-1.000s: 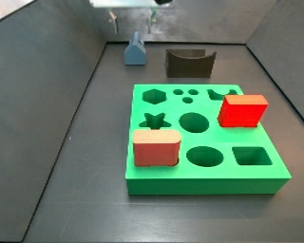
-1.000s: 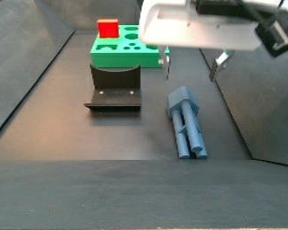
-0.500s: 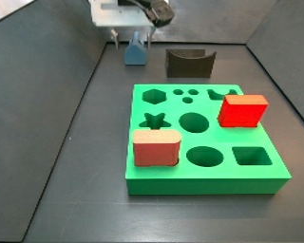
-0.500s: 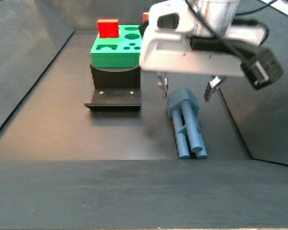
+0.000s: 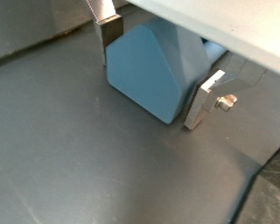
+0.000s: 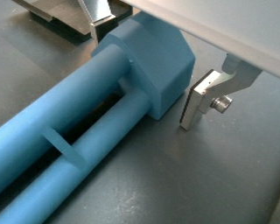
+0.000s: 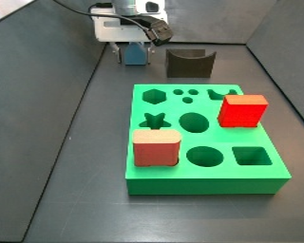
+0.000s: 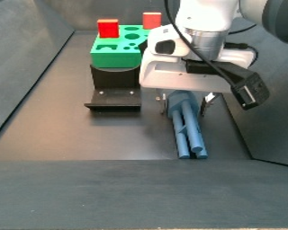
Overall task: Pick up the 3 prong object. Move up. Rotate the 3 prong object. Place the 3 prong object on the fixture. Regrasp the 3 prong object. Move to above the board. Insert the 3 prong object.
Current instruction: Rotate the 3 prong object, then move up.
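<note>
**Blue piece between the open fingers**

The 3 prong object (image 8: 190,126) is laid flat on the dark floor, beside the fixture (image 8: 114,92). One end is flanked by the gripper (image 6: 149,66), whose fingers (image 6: 208,99) are seen open, not squeezing. The board (image 7: 204,139) is well apart.

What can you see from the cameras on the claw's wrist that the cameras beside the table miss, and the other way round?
Only the wrist views show up close the claw's silver fingers straddling the blocky end of the 3 prong object, one on each side, gaps still visible.

Only the side views show the green board with a red cube and a pink block on it, and the whole dark fixture.

Both show the claw low over the 3 prong object, which lies flat on the floor.
</note>
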### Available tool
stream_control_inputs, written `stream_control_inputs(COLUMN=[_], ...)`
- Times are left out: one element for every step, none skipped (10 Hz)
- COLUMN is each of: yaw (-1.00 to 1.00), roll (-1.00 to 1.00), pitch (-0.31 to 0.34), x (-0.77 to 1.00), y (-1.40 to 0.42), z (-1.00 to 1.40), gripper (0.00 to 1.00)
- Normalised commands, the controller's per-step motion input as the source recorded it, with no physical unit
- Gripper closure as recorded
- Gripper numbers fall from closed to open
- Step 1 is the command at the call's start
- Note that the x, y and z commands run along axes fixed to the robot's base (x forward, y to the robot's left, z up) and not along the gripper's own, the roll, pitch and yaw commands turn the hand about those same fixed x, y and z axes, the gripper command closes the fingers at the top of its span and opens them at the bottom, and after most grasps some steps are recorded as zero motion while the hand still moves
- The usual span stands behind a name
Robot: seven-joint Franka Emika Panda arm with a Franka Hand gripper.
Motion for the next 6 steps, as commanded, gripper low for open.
stream_control_inputs(yaw=[0.00, 0.00, 0.00, 0.00, -0.01, -0.01], roll=[0.00, 0.00, 0.00, 0.00, 0.00, 0.00], pitch=[0.000, 0.000, 0.005, 0.024, 0.043, 0.051], x=[0.00, 0.00, -0.01, -0.03, -0.02, -0.01], y=[0.00, 0.00, 0.00, 0.00, 0.00, 0.01], z=[0.00, 0.83, 0.82, 0.74, 0.58, 0.44], gripper=[1.00, 1.00, 1.00, 1.00, 1.00, 1.00])
